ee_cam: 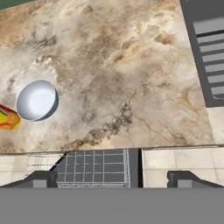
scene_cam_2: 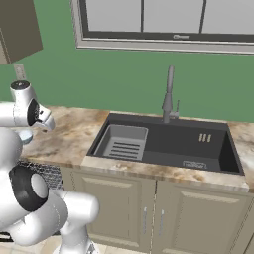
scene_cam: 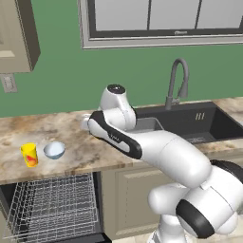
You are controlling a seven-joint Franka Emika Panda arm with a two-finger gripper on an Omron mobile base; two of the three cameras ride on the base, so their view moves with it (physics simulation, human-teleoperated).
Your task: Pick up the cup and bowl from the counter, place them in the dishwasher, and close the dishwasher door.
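Here we hover above the counter with our gripper pointing down at the stone; its two finger tips stand wide apart with nothing between them, so we judge it ready for a first pick. The cup and the bowl sit upright just beside each other near the counter's front edge, the cup on the far side of the bowl from our hand. That spot suits the job: the dishwasher lies right below them, its wire rack pulled out, so each piece needs only a short carry down. In the hand view the bowl sits off to one side, so we judge a sideways shift is needed first. The sink lies well apart on the other side.
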